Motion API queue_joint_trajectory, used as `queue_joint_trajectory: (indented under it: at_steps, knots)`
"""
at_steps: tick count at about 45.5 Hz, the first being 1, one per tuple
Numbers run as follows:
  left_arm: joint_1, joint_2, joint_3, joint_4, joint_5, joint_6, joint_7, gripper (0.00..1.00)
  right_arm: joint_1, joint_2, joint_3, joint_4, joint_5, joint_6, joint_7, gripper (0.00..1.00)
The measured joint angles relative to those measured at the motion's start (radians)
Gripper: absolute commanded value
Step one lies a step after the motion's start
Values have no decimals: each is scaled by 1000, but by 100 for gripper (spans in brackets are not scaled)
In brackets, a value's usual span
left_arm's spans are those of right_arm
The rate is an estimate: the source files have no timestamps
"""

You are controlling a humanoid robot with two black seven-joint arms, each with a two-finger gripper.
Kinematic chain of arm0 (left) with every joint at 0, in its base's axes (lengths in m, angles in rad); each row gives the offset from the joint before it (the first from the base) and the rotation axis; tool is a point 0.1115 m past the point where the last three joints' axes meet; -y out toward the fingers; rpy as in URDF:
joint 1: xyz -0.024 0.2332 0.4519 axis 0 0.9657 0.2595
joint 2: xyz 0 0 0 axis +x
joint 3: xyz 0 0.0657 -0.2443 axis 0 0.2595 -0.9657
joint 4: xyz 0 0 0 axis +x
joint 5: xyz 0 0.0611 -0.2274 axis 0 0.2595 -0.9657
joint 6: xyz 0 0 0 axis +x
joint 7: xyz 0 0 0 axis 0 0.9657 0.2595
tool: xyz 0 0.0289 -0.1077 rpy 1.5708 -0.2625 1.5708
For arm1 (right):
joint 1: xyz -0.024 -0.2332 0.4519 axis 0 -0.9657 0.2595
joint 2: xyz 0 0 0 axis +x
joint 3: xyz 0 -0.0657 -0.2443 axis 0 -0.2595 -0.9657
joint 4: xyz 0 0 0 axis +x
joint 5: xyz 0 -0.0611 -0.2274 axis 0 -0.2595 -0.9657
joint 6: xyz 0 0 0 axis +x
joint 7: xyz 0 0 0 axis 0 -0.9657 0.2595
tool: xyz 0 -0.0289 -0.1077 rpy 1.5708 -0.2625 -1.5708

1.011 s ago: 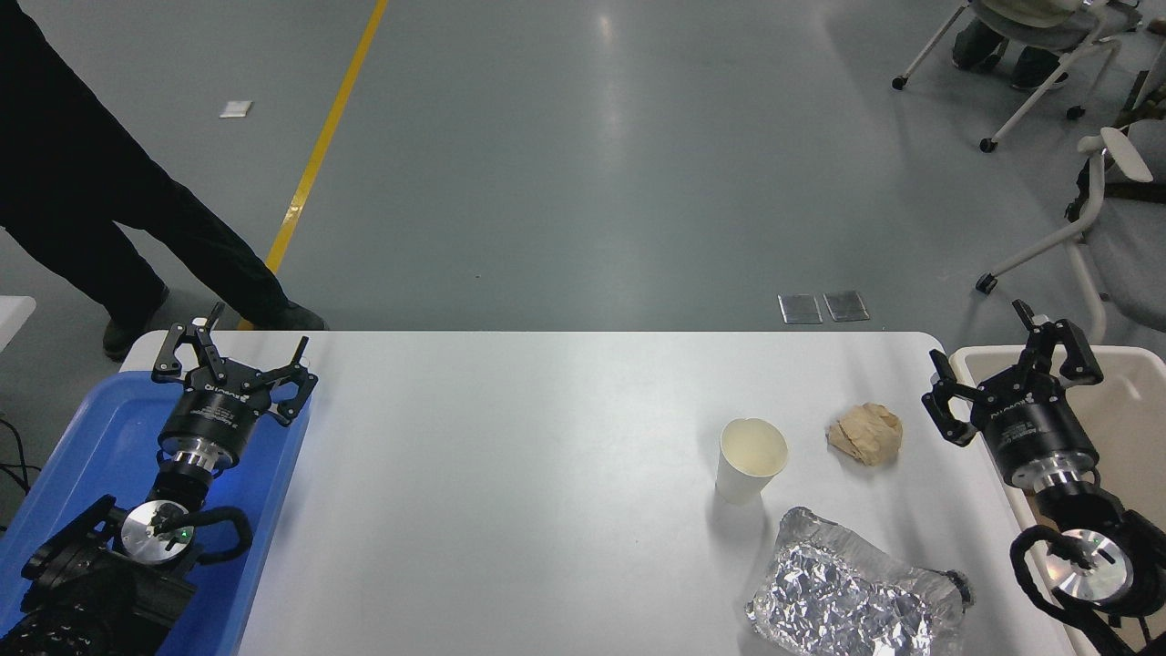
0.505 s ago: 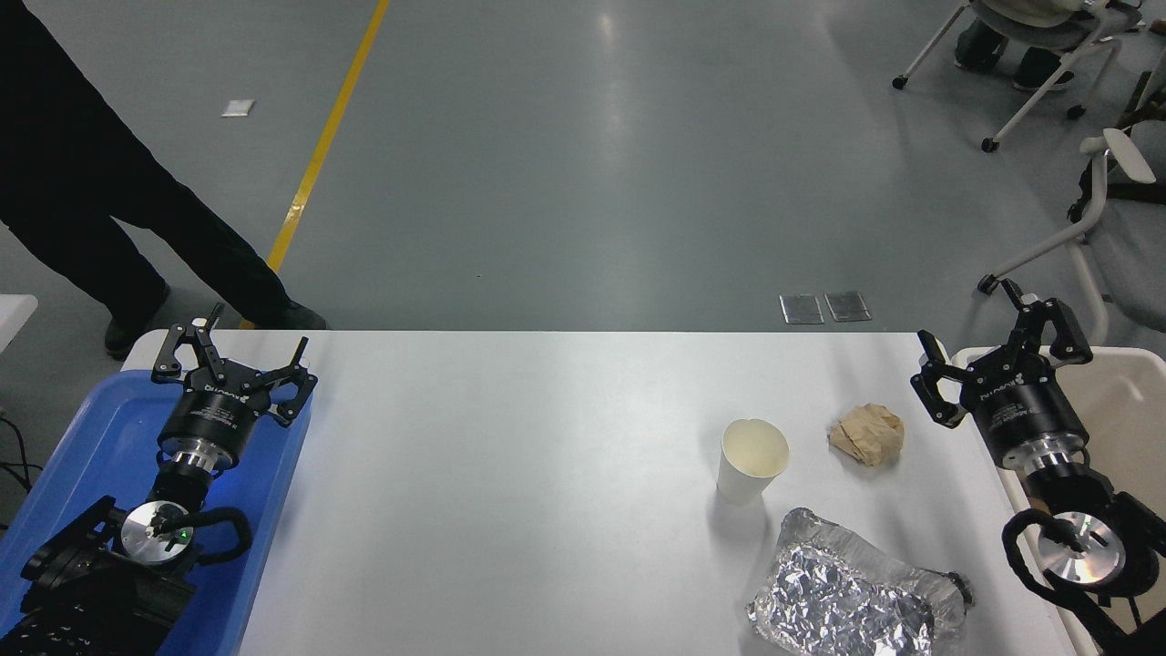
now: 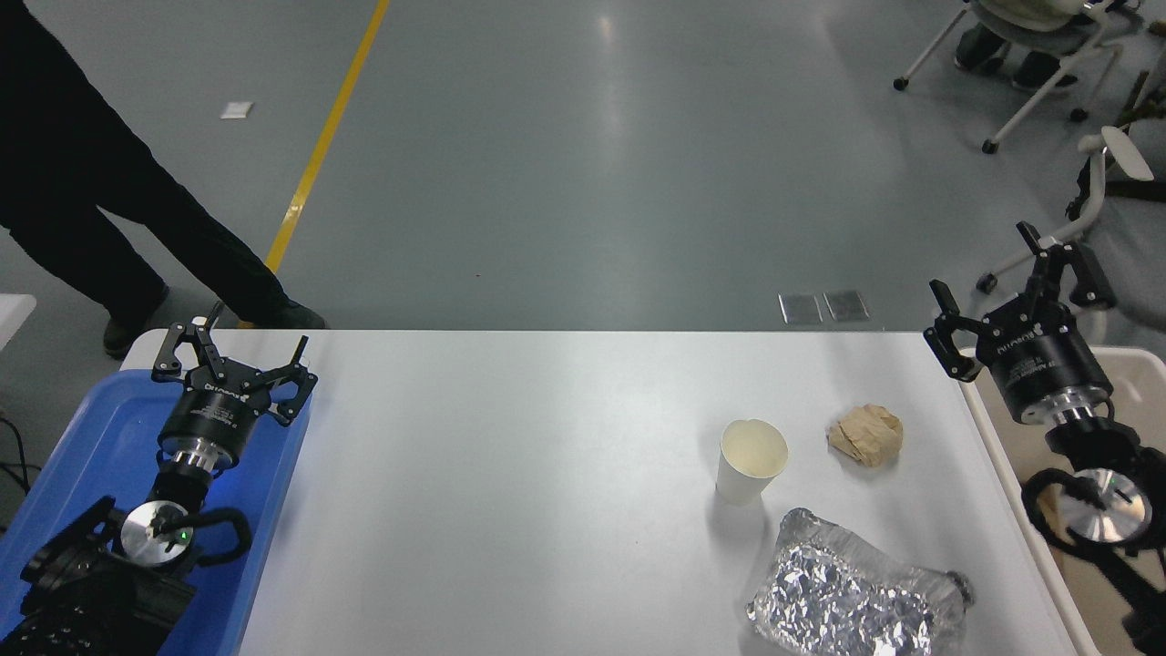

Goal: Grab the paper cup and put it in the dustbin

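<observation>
The white paper cup [image 3: 751, 460] stands upright on the white table [image 3: 510, 474], right of centre, with nothing touching it. The cream dustbin [image 3: 1146, 374] sits off the table's right edge, partly hidden behind my right arm. My right gripper [image 3: 1011, 287] is open and empty, raised above the table's far right corner and the bin's near rim, well to the right of the cup. My left gripper [image 3: 235, 351] is open and parked over the blue tray [image 3: 82, 456] at the lower left.
A crumpled brown paper ball [image 3: 865, 434] lies just right of the cup. A crinkled silver foil packet [image 3: 852, 592] lies in front of the cup. A person's dark-clothed legs [image 3: 109, 210] stand beyond the table's far left corner. Wheeled chairs [image 3: 1048, 82] stand at the top right.
My right gripper has risen and moved away from me, staying near the table's far right corner. The cup and left arm have not moved.
</observation>
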Motion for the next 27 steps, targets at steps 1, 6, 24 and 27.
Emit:
queue_joint_trajectory:
  at_steps: [1,6,24,27]
  knots:
    - [0,0,0,0,0,0,0,99,13,-14,-17,4,0,-4,-5,100]
    - [0,0,0,0,0,0,0,99,83,-89,-108,24,2,-24,-26,100]
    - [0,0,0,0,0,0,0,99,347,-346,-406,75,-1,-35,-115,100]
    - [0,0,0,0,0,0,0,99,398,-374,-464,84,-2,-34,-128,100]
